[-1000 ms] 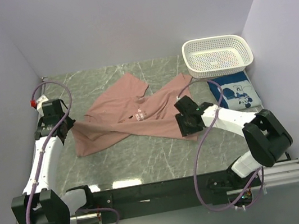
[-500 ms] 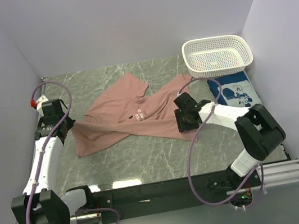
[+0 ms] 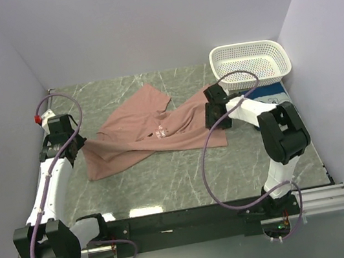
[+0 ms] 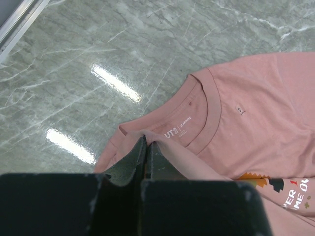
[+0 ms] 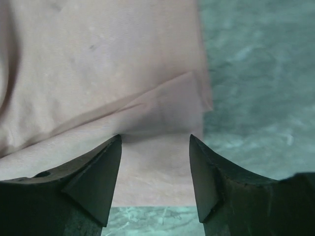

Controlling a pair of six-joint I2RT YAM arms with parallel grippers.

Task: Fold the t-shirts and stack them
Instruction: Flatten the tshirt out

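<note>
- Worktop (image 3: 167, 182): carries both tees and the basket, as a second ago.
- Dusty-pink t-shirt (image 3: 153, 135): lies mid-worktop, its near-right hem corner shifted toward the far side, partly bunched; runs lengthwise from near-left to far-right, collar toward the left end, hem toward the basket.
- Right arm (image 3: 244, 109): has swung from the shirt's near edge to its far-right end.
- White basket (image 3: 253, 82): sits unmoved in the far-right corner.
- Blue t-shirt (image 3: 276, 95): lies just in front of the basket, now largely hidden by the arm.
- Right fingers (image 3: 213, 117): stand wide apart over the pink hem corner, holding nothing.
- Left fingers (image 4: 146, 150): stay pinched on a pink fold beside the collar.
</note>
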